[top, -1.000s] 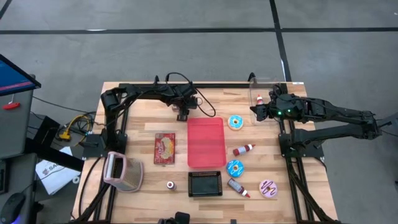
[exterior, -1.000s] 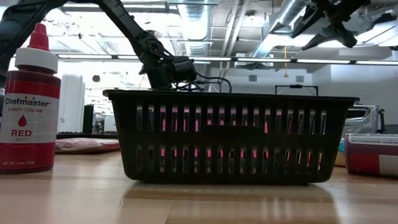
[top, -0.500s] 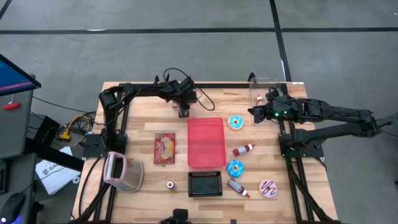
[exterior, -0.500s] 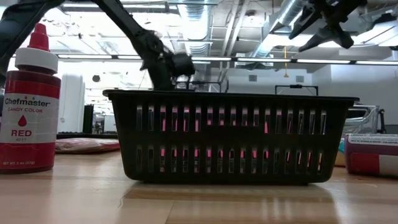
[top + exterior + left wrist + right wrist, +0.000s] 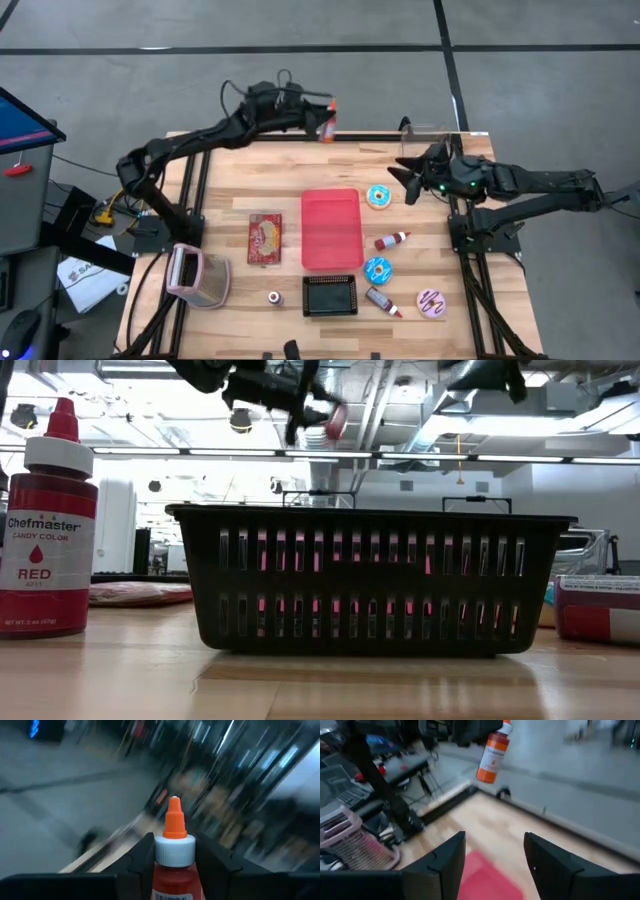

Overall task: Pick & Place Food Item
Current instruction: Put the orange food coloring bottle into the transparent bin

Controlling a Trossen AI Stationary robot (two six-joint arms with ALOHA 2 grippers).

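My left gripper (image 5: pixel 318 118) is raised high over the table's far edge, shut on an orange food-colouring bottle (image 5: pixel 173 851) with a white collar and an orange tip. The right wrist view shows the bottle (image 5: pixel 493 754) in the air under that gripper. The low view has the bottle (image 5: pixel 335 420) blurred near the top. My right gripper (image 5: pixel 492 865) stands open at the far right (image 5: pixel 405 172), holding nothing. A pink tray (image 5: pixel 331 228) lies mid-table, and a black basket (image 5: pixel 330 295) stands nearer. My left gripper pinches the bottle between its two fingers (image 5: pixel 141 856), on the white collar (image 5: pixel 174 866). The fingers reach out about level. The bottle is lifted clear of the table, roughly upright and a little tilted, tip up, its body hanging below the fingers.
Three donuts (image 5: pixel 379 196) (image 5: pixel 377 269) (image 5: pixel 432 301) and two small bottles (image 5: pixel 392 240) (image 5: pixel 383 300) lie right of the tray. A food packet (image 5: pixel 265 238) and a pink rack (image 5: pixel 198 275) are to its left. A clear container (image 5: pixel 425 145) stands at the far right.
My left gripper has risen steeply from the table's far middle, swinging from pointing down to about level and rolling. The orange bottle has come up with it, lifted clear of the table. My right gripper has turned a little and edged toward the table's left.
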